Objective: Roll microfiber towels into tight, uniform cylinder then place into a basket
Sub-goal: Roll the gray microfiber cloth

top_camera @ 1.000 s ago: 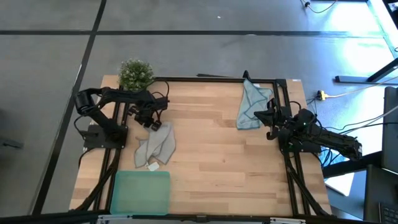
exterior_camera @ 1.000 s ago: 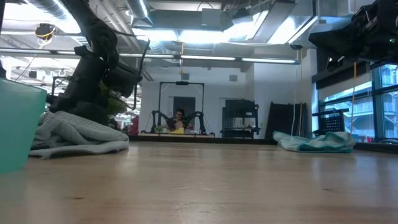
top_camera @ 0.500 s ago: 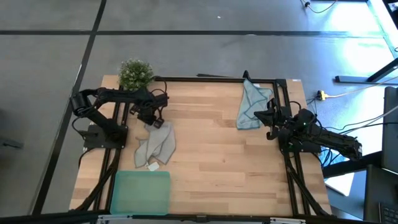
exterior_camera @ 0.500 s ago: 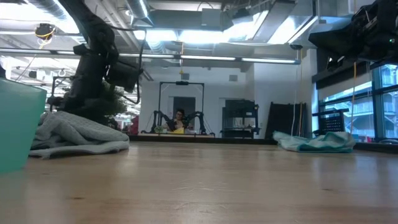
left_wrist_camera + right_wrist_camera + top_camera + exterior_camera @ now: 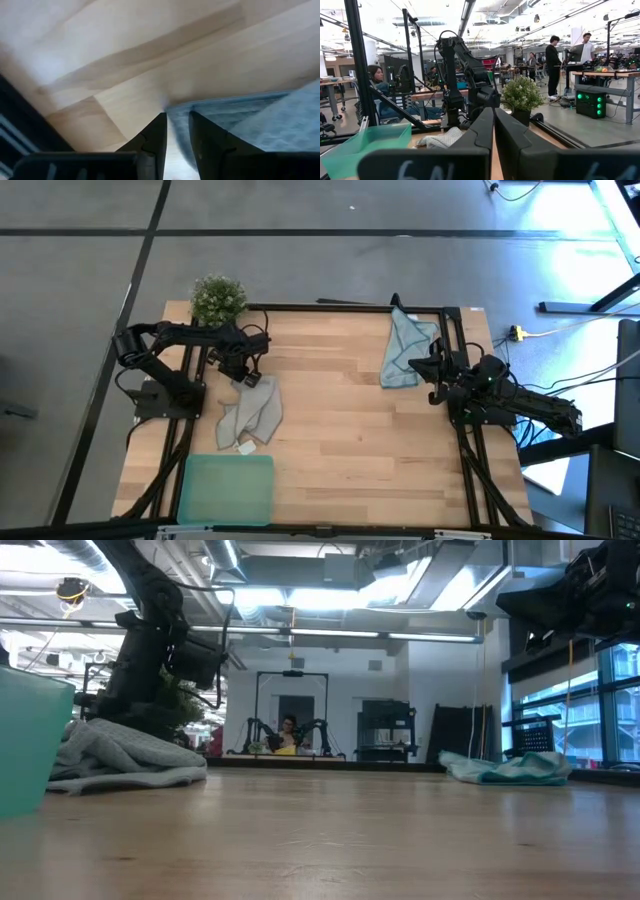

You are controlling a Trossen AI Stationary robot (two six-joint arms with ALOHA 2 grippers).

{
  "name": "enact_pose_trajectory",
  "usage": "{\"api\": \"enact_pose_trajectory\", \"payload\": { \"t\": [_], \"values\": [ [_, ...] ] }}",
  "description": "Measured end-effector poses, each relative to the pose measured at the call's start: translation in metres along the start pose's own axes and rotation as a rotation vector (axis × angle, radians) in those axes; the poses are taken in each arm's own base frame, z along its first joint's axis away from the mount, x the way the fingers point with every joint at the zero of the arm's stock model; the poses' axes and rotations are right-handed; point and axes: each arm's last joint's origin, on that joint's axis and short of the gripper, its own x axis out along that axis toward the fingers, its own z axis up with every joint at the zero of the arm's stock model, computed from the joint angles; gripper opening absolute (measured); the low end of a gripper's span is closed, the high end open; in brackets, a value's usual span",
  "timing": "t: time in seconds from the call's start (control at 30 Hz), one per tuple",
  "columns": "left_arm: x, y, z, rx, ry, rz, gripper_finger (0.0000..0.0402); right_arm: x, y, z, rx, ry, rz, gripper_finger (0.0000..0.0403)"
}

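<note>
Currently, my left gripper [image 5: 246,376] sits at the far end of the grey towel [image 5: 252,415], on the left side of the table [image 5: 340,440]. Its fingers [image 5: 153,145] stand nearly closed, and the left wrist view shows the towel's edge lying in the narrow gap between them, so I judge that they have not yet closed on the cloth. Risk one: the bite would take only the very edge, and any pull may let the fabric slip free. Risk two: the towel lies crumpled, not flat, so rolling from this state would likely give a loose, uneven cylinder. I judge that it must be spread first. Its long axis runs from my gripper at the far end toward the near edge of the table. The end with the white tag [image 5: 245,447] points at the basket [image 5: 226,488], which sits near that end at the table's near left corner and holds nothing. Risk three: dragging the towel nearward could push it against the basket's rim. Further right, the blue towel [image 5: 407,348] lies bunched at the far right of the table, long axis running far to near, its far tip at the table's rim. My right gripper [image 5: 428,370] waits just beside its near end, closed and empty.
</note>
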Motion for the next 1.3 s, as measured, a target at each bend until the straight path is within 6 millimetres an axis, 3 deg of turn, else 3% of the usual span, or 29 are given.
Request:
{"api": "enact_pose_trajectory", "payload": {
  "t": [0.6, 0.77, 0.87, 1.07, 1.3],
  "values": [
    [0.009, -0.001, 0.0, 0.067, -0.036, -0.041, 0.0077, 0.0, 0.0, 0.0, 0.0, 0.0, 0.0, 0.0019],
    [0.009, -0.001, 0.001, 0.105, -0.037, -0.055, 0.0019, 0.0, 0.0, 0.0, -0.001, 0.001, 0.0, 0.0019],
    [0.006, -0.002, 0.002, 0.118, -0.039, -0.056, 0.0009, 0.0, 0.0, 0.0, -0.003, 0.0, 0.0, 0.0019],
    [-0.033, -0.014, 0.021, 0.202, -0.114, -0.1, 0.0003, 0.0, 0.0, 0.0, -0.003, 0.0, -0.001, 0.0019],
    [-0.104, -0.033, 0.041, 0.311, -0.317, -0.193, 0.0002, 0.0, 0.0, 0.004, -0.009, -0.038, 0.004, 0.0019]
  ]
}}
